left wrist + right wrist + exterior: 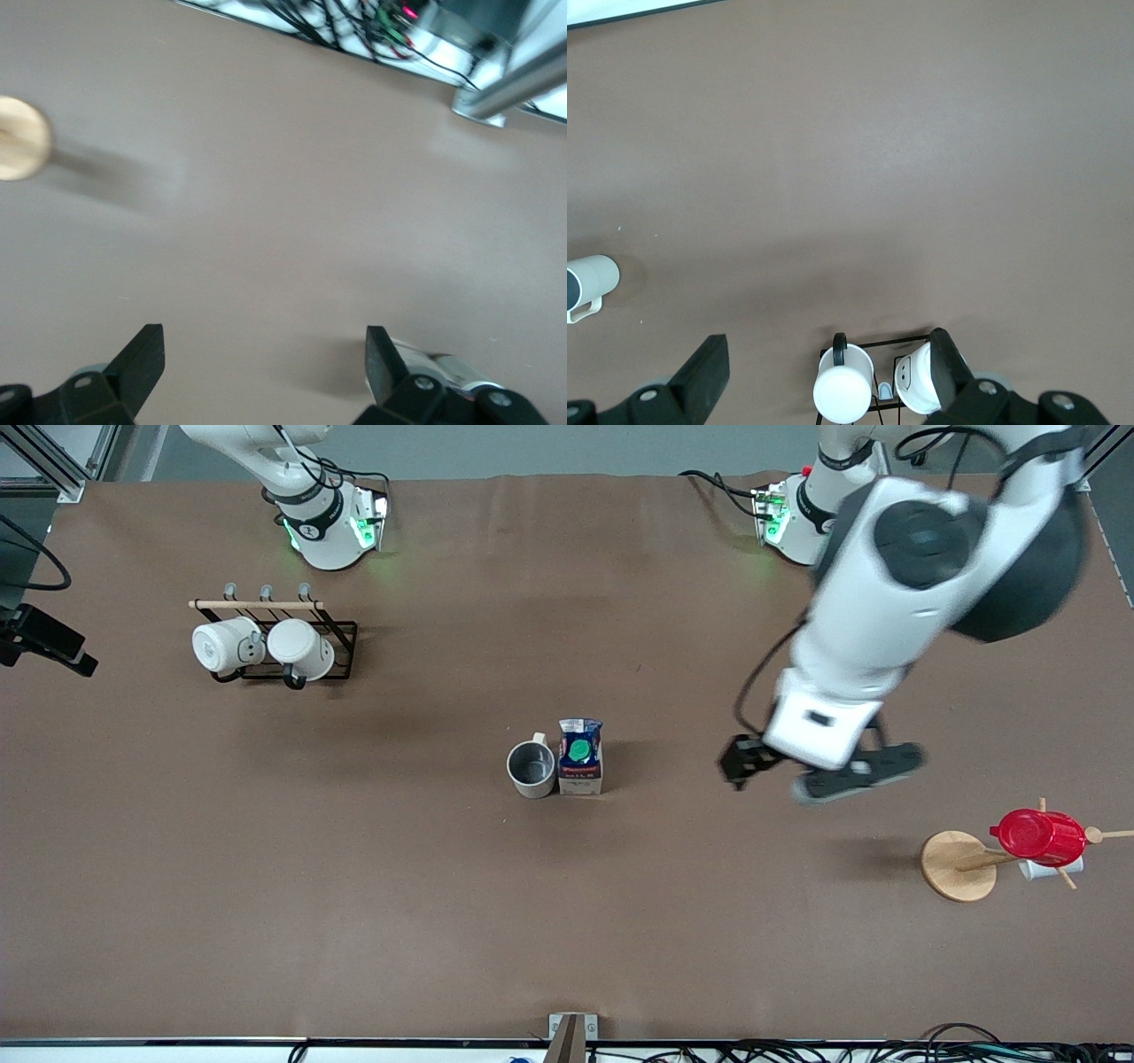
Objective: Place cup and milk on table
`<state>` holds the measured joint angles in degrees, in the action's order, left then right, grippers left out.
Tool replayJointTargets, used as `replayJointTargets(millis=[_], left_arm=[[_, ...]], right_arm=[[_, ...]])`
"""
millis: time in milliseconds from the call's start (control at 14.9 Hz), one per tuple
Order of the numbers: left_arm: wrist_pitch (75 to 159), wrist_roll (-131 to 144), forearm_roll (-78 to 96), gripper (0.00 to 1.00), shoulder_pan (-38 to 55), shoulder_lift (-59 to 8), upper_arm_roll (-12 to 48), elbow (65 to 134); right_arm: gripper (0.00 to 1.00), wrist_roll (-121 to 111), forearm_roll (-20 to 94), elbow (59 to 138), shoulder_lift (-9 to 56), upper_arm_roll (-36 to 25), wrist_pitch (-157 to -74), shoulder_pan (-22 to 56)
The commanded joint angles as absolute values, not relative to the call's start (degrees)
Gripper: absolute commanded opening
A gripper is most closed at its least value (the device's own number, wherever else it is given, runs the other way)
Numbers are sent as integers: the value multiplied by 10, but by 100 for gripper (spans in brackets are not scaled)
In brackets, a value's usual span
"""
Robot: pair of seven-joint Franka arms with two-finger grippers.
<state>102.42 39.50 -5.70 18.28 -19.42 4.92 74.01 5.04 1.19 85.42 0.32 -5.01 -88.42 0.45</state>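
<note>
Table (354,921) lies bare along the edge nearest the front camera. Toward the left arm's end stands a round-based wooden peg stand (959,865) with a red cup (1038,836) hung on it.

Farther in, near the middle of the table, the cup (531,769) sits upright, grey inside showing, its handle pointing toward the robots' bases. The milk (580,757) stands upright just beside it on the left arm's side, green cap up; whether the 2 touch cannot be told. Both rest on the table, so the placing looks done.

The left gripper (815,772) hangs in the air over bare table between the milk and the peg stand, its fingers (142,359) spread wide with nothing between them. Judging from this, the step in hand is clearing away. Doing it well means lifting straight up and drawing back toward its own base, keeping the wrist away from the carton, which would tip easily, and from the peg stand.

Farther still, toward the right arm's end, a black wire rack (292,646) holds 2 bright white mugs (226,646). The right gripper (829,372) waits high above that rack, its fingers (709,367) wide apart and empty.
</note>
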Motion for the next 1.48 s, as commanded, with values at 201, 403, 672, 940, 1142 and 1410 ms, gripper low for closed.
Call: replayJointTargets(millis=[201, 403, 672, 940, 1142, 1410], left_arm=[[922, 238, -55, 100, 72, -108, 97, 765], [886, 167, -52, 100, 46, -77, 94, 776], [882, 113, -50, 100, 30, 0, 83, 860], [882, 85, -6, 100, -3, 75, 83, 945], [882, 77, -7, 100, -1, 104, 85, 975], [879, 54, -5, 100, -5, 75, 83, 934]], right_arm=[[100, 37, -8, 853, 1, -50, -868, 7], [100, 37, -11, 834, 1, -47, -842, 8], [100, 36, -7, 822, 4, -47, -829, 4], [100, 36, -4, 824, 4, -39, -828, -11], [100, 37, -4, 824, 4, -33, -829, -12], [100, 37, -3, 824, 4, -34, -829, -10]])
